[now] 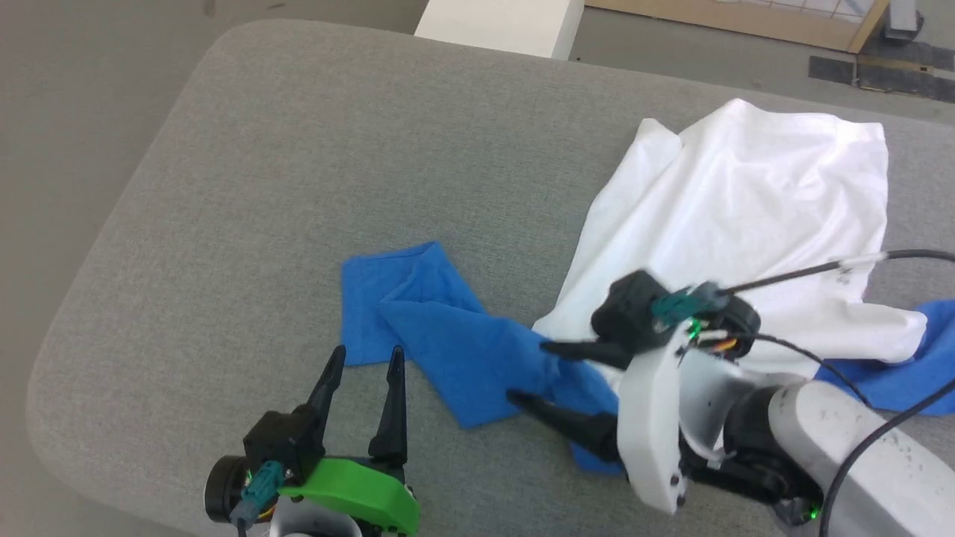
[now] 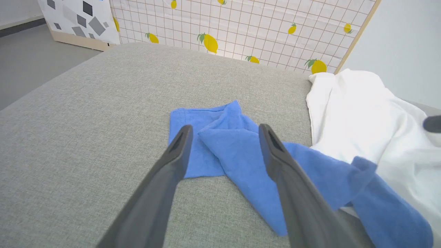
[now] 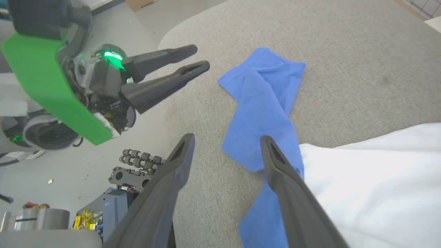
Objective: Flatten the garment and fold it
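Shirt (image 1: 671, 246) is lying crumpled on the right half of the grey fabric-covered desk (image 1: 298, 149), not flat. White body (image 1: 783, 171) is bunching up toward the far right. One blue sleeve (image 1: 448, 328) is trailing left from it into the near middle, doubling back on itself at the cuff end. A second blue sleeve (image 1: 910, 373) is poking out from under the white body at the right edge of your head view.

Left end effector (image 1: 365, 358) is sitting near left, fingers spread wide and gripping nothing. Its tips are hanging over the near edge of the folded cuff. You can't tell contact from these views.

Right end effector (image 1: 530, 373) is pointing left from the near right, also spread wide with nothing pinched. It's straddling the blue sleeve close to where that meets the white body. In your right wrist view one finger is overlapping the blue cloth; contact is unclear.

A lemon-print grid screen (image 2: 213, 27) is standing beyond the desk's far side.
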Tool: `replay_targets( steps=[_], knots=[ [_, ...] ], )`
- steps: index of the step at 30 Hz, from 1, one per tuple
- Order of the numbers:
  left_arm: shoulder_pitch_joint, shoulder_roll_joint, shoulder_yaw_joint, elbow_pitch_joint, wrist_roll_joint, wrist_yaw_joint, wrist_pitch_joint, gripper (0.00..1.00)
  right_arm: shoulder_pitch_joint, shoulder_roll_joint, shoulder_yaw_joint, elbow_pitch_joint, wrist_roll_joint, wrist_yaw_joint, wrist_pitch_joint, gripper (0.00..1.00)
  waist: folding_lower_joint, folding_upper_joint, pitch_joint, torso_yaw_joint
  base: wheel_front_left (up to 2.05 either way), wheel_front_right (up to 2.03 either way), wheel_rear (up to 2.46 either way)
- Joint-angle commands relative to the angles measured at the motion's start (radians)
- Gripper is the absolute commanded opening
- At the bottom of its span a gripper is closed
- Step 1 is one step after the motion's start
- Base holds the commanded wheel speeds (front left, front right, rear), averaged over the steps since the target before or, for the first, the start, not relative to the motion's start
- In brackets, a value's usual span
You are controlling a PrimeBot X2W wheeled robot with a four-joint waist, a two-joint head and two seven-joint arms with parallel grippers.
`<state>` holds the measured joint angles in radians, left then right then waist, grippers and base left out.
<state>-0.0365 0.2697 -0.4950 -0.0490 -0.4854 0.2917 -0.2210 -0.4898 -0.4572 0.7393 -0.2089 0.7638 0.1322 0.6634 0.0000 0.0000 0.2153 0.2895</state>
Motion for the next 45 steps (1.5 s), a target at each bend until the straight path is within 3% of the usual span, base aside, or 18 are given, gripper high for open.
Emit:
replay_targets(
  steps=[1, 5, 10, 18, 24, 25, 26, 27, 35, 41, 45],
  knots=[
    [0.008, 0.004, 0.002, -0.005, -0.012, 0.006, 0.001, 1.0, 0.017, 0.017, -0.033, 0.004, 0.011, -0.002, -0.02, 1.0, 0.0, 0.0, 0.002, 0.001, 0.0, 0.0, 0.0],
    [0.012, 0.002, -0.002, -0.006, -0.012, 0.009, 0.0, 1.0, 0.013, 0.043, -0.191, 0.03, -0.03, -0.002, -0.054, 1.0, 0.0, 0.0, 0.005, -0.001, 0.0, 0.0, 0.0],
    [0.005, -0.001, -0.007, -0.011, -0.011, 0.01, -0.001, 1.0, -0.011, 0.04, -0.4, 0.143, -0.279, -0.002, -0.027, 1.0, 0.0, 0.0, 0.022, -0.002, 0.0, 0.0, 0.0],
    [-0.023, -0.007, -0.021, -0.007, -0.006, 0.001, 0.0, 1.0, -0.018, 0.02, -0.469, 0.363, -0.461, -0.002, 0.162, 1.0, 0.0, 0.0, 0.073, 0.005, 0.0, 0.0, 0.0],
    [-0.044, -0.016, -0.034, 0.004, -0.004, -0.01, -0.001, 1.0, -0.021, 0.055, -0.485, 0.474, -0.506, -0.002, 0.259, 1.0, 0.0, 0.0, 0.101, 0.023, 0.0, 0.0, 0.0],
    [-0.046, -0.017, -0.037, 0.007, -0.004, -0.011, -0.001, 1.0, -0.02, 0.062, -0.492, 0.488, -0.513, -0.002, 0.265, 0.79, 0.0, 0.0, 0.103, 0.026, 0.0, 0.0, 0.0],
    [-0.049, -0.018, -0.039, 0.009, -0.004, -0.013, -0.001, 1.0, -0.021, 0.07, -0.503, 0.502, -0.521, -0.002, 0.265, 0.45, 0.0, 0.0, 0.106, 0.03, 0.0, 0.0, 0.0],
    [-0.051, -0.019, -0.04, 0.011, -0.004, -0.015, -0.001, 1.0, -0.022, 0.076, -0.513, 0.511, -0.527, -0.002, 0.26, 0.0, 0.0, 0.0, 0.107, 0.034, 0.0, 0.0, 0.0],
    [-0.052, -0.026, -0.048, 0.02, -0.007, -0.019, -0.008, 1.0, -0.12, 0.1, -0.585, 0.483, -0.546, -0.002, 0.161, 0.0, 0.0, 0.0, 0.123, 0.062, 0.0, 0.0, 0.0],
    [-0.071, -0.05, -0.066, 0.036, -0.006, -0.036, -0.016, 1.0, -0.302, 0.064, -0.597, 0.443, -0.565, -0.002, 0.125, 0.0, 0.0, 0.0, 0.162, 0.099, 0.0, 0.0, 0.0],
    [-0.09, -0.072, -0.085, 0.06, -0.007, -0.056, -0.021, 1.0, -0.402, 0.05, -0.583, 0.494, -0.613, -0.002, 0.062, 0.0, 0.0, 0.0, 0.19, 0.135, 0.0, 0.0, 0.0]
  ],
)
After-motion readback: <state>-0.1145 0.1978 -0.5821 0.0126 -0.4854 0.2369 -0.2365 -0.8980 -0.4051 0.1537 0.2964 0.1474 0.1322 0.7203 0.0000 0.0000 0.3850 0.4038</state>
